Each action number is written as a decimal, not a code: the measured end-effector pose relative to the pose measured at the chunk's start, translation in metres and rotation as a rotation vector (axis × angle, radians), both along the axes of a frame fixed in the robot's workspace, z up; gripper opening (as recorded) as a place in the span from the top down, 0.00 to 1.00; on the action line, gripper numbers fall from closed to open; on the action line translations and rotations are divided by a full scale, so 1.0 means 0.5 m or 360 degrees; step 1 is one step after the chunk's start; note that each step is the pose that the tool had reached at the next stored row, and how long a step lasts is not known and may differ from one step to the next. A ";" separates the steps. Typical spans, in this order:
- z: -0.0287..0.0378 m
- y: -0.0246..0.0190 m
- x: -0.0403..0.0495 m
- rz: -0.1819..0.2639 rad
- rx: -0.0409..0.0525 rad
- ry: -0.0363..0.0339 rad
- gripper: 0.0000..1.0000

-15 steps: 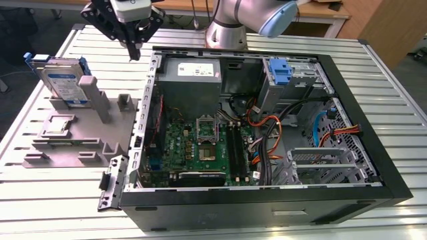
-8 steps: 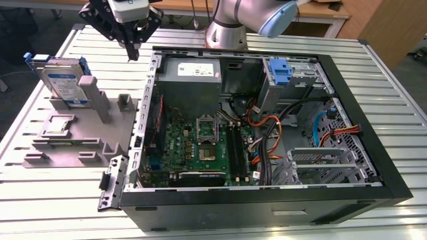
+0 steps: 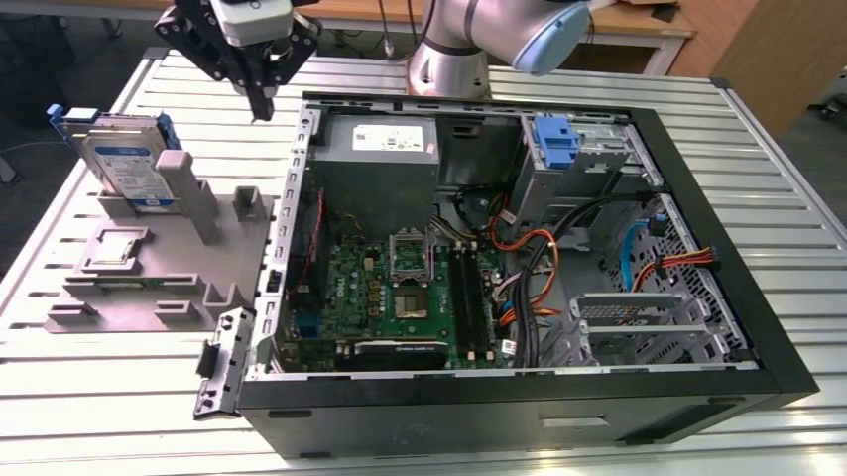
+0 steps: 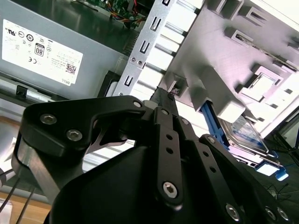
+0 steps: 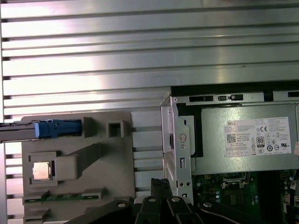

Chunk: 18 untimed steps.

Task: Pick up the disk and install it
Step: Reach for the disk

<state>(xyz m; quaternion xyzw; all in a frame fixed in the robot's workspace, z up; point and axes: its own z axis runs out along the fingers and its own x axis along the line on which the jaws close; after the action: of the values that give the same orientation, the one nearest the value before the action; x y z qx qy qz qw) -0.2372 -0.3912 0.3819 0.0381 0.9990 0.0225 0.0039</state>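
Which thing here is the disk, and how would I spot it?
Look to the exterior view's left of the open computer case, at the grey holder. The disk stands on edge at its far end: a silver slab with a blue frame, unlike the small square chip lying flat nearby.

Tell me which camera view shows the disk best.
The exterior view: the disk stands on edge in the grey fixture, its labelled face showing. The first wrist view shows the disk edge-on; the second wrist view, partly behind fixture posts.
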 end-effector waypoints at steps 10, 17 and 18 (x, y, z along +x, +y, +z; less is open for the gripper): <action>-0.002 0.0000 -0.007 0.0000 0.0000 0.0000 0.90; -0.004 0.0038 -0.045 0.0000 0.0000 0.0000 0.90; -0.004 0.0063 -0.051 0.0000 0.0000 0.0000 0.90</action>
<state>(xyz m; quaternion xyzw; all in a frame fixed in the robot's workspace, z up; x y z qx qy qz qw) -0.2626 -0.3881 0.3800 0.0381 0.9990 0.0225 0.0038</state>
